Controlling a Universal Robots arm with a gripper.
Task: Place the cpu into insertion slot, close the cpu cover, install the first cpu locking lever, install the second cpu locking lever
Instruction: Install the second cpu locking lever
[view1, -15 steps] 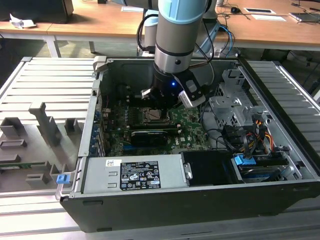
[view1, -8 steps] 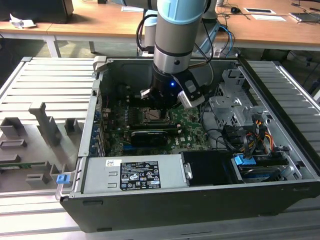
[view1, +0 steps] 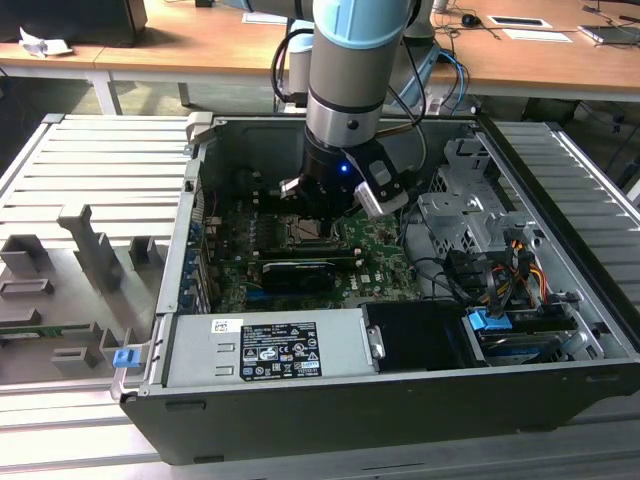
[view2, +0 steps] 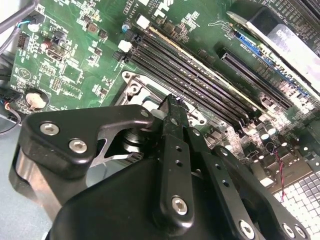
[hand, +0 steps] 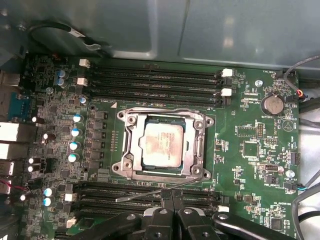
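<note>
In the first wrist view the cpu (hand: 160, 145) lies flat in the insertion slot (hand: 125, 167), its dull silver top showing through the window of the cpu cover (hand: 131, 142), which is down over it. One thin locking lever (hand: 150, 110) runs along the socket's far side. A second lever (hand: 142, 195) sticks out slanted just beside the socket, its end reaching past my fingertips. My gripper (hand: 173, 194) is shut, its tips touching or nearly touching that lever. The second wrist view has the gripper (view2: 170, 101) low over the socket (view2: 134, 89). The exterior view shows it (view1: 322, 212) above the socket (view1: 298, 232).
Black memory slots (hand: 155, 80) flank the socket on both sides. A long black card (view1: 298, 272) lies nearer the power supply (view1: 265, 350). The drive cage (view1: 470, 215) and cable bundle (view1: 510, 265) fill the exterior view's right. Case walls (view1: 190, 230) enclose the board.
</note>
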